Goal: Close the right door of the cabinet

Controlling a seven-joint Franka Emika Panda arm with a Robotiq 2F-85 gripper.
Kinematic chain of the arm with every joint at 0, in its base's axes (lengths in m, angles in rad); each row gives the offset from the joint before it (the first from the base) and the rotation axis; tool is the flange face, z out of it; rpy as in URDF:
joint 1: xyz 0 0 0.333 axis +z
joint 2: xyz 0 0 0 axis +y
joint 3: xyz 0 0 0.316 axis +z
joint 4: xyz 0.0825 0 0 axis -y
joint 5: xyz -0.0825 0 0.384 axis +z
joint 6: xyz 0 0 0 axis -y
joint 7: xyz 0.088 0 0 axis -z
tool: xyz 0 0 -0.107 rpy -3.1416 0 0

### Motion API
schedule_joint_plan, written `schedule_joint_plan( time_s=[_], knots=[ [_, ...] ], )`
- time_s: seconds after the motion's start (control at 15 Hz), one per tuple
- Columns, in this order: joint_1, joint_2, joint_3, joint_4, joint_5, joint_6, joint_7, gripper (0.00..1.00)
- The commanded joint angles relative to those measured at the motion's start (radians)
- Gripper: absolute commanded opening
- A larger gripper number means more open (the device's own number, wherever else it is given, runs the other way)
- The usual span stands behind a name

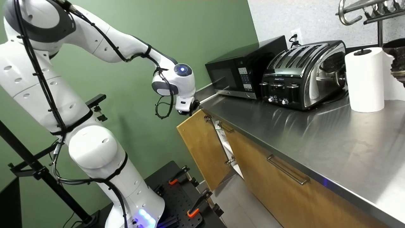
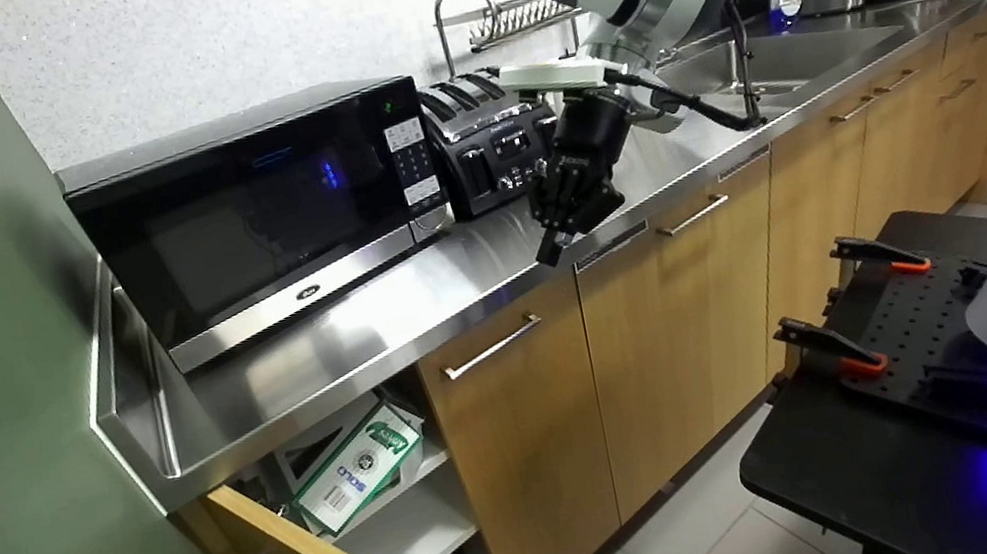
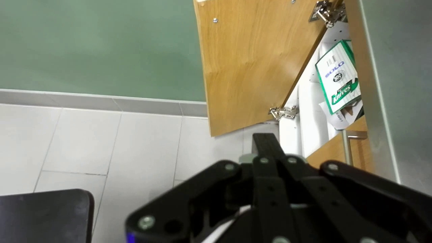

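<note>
The right door (image 3: 249, 62) of the cabinet (image 2: 523, 444), presumably the one standing wide at upper centre of the wrist view, hangs out on its hinges (image 3: 284, 112), likely needing a push; perhaps for that the gripper (image 3: 264, 137), at lower centre, is clenched — no gap, nothing held, apart from the door

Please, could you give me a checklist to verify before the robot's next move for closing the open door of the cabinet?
1. Jaws shut for pushing: ok, they look shut with nothing between them.
2. Jaws at the door: not ok, they are apart from it.
3. Hinges attached: ok, both join door and cabinet.
4. Box clear of the door's closing: cannot tell; it lies tilted inside, perhaps near the front.
5. Room for the jaws between door and wall: cannot tell; the gap's width is hard to judge.
</note>
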Motion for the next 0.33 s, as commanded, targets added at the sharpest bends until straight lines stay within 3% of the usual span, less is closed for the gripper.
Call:
schedule_joint_plan(
  time_s=[0.0,0.07,0.13,0.27],
  knots=[
    [-0.011,-0.061,0.017,-0.021,-0.108,-0.02,0.175,0.05],
    [-0.013,-0.052,0.015,-0.014,-0.119,-0.039,0.207,0.27],
    [-0.009,-0.023,0.016,-0.001,-0.089,-0.009,0.138,0.04],
    [-0.009,-0.024,0.017,-0.001,-0.102,-0.015,0.169,0.14]
  ],
)
